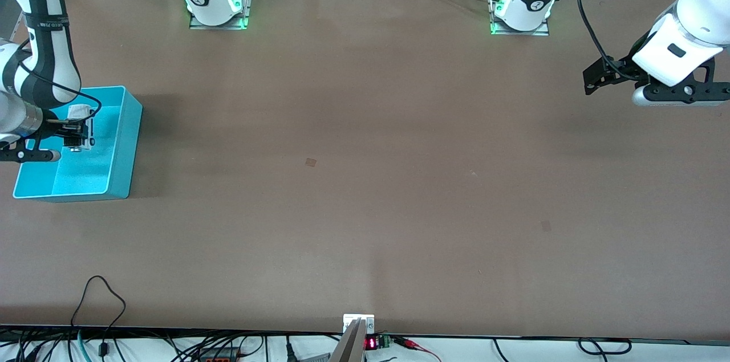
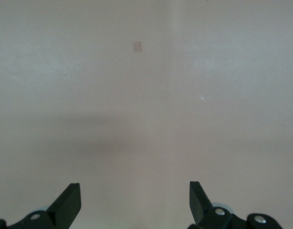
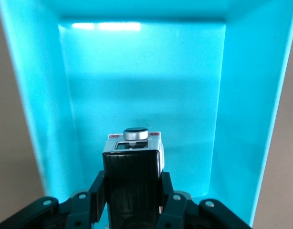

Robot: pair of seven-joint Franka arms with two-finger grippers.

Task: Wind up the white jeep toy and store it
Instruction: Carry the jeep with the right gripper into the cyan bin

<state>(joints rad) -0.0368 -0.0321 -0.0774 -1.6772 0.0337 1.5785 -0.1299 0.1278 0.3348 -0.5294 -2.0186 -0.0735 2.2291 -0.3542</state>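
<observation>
- Fingers of the right gripper (image 3: 132, 191) are clamped on the white jeep toy (image 3: 133, 157), which is held up over the open turquoise bin (image 1: 128, 139) at the right arm's end of the table (image 1: 365, 179)
- Fingers of the left gripper (image 2: 134, 205) are spread wide with nothing between them; that gripper hangs over bare table at the left arm's end, and the arm is judged to be waiting
- The jeep is seen in the right wrist view standing on end in the grip, a spare wheel uppermost and only part of its body showing past the fingers
- A release from this height is judged likely to let the toy bounce or tip onto its side; if its spring is wound, the wheels could spin and run it against a bin wall
- A snag is possible if the fingers open only slightly, since the small toy could cling to one pad and be dragged up again
- The bin walls are seen close around the gripper in the right wrist view, so a sideways move while low could knock the light bin or shift it toward the table edge
- Room inside is free: no other item is seen on the bin floor
- Wide bare tabletop lies between the bin and the left gripper, so lifting away toward the middle is judged unobstructed
</observation>
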